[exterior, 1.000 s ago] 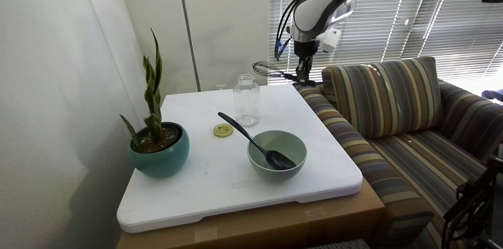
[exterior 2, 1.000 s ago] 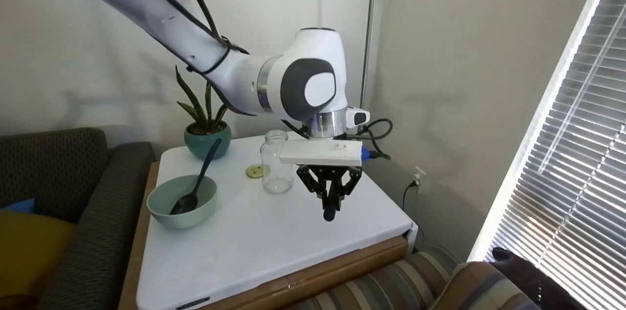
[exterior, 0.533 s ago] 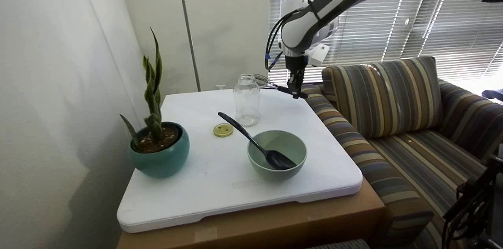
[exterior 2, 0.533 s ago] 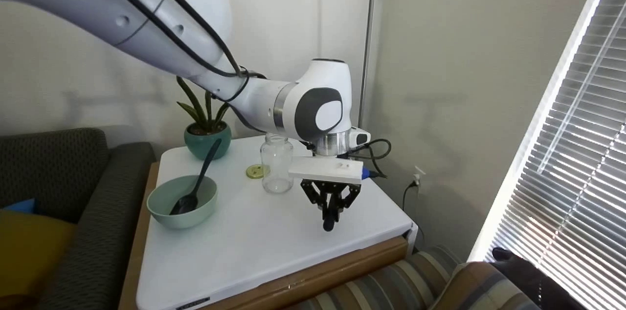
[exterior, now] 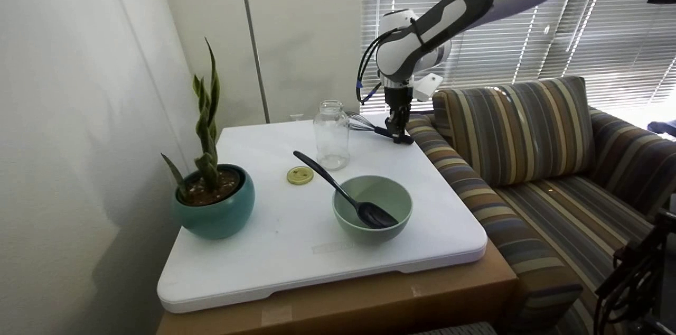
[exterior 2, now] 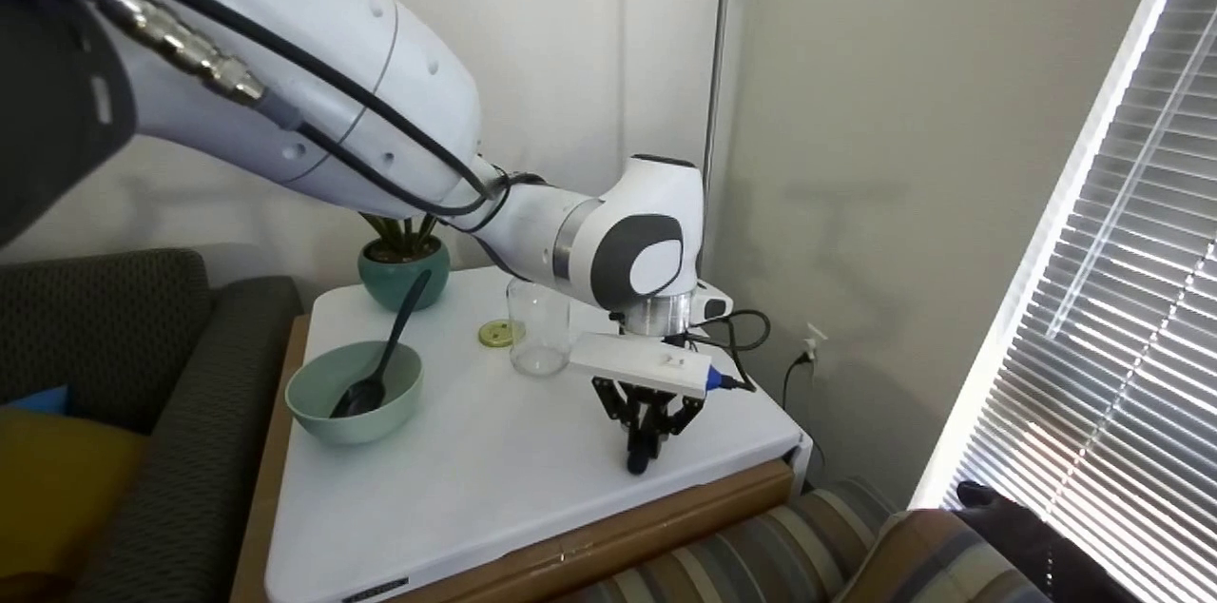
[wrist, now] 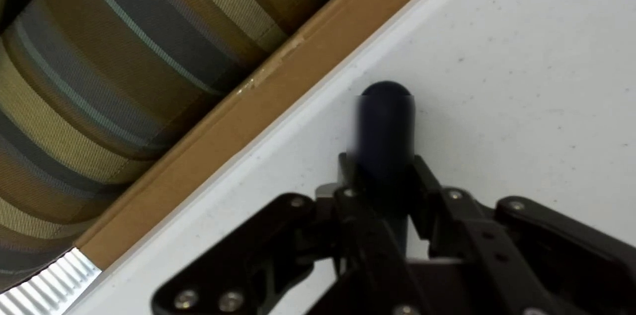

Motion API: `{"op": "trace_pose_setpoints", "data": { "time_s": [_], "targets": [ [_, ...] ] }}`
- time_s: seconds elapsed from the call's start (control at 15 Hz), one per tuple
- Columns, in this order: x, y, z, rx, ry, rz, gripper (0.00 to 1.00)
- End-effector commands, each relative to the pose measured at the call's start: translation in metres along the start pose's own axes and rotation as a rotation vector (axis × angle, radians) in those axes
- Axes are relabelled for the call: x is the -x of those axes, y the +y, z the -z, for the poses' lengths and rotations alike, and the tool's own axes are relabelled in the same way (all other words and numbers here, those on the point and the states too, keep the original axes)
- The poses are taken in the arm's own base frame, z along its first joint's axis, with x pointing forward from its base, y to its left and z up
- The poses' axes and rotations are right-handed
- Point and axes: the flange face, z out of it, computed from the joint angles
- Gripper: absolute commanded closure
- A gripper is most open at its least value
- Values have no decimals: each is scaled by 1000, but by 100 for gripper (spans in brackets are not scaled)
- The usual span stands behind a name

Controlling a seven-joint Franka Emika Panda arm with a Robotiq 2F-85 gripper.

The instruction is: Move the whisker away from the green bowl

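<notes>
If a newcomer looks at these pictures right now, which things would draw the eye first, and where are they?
Probably the white Panda arm, reaching over the white tabletop with its Robotiq gripper closed on the whisk near the edge by the striped armchair. Next, perhaps, the pale green bowl toward the opposite end, a black spoon leaning in it, and the snake plant in its teal pot by the wall.

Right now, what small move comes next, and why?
Probably open the gripper to release the whisk on the white tabletop: the gripper is shut on the whisk's black handle, well away from the green bowl, though tabletop contact is unclear.
</notes>
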Motion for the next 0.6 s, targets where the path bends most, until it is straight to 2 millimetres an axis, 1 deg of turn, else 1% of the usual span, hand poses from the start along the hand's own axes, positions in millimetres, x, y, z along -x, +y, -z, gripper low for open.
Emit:
{"op": "trace_pose_setpoints", "data": {
  "time_s": [0.0, 0.07, 0.13, 0.2, 0.27, 0.4, 0.47, 0.53],
  "targets": [
    [-1, 10, -7, -49, 9, -41, 48],
    [-1, 11, -3, -62, 15, -51, 44],
    [-2, 13, 0, -69, 23, -58, 36],
    [-1, 11, 6, -81, 31, -61, 30],
    [-2, 11, 12, -84, 42, -69, 21],
    [-4, 9, 28, -78, 64, -74, 8],
    [-6, 9, 40, -67, 75, -78, 2],
    [-7, 8, 52, -61, 81, -81, 0]
  ]
}}
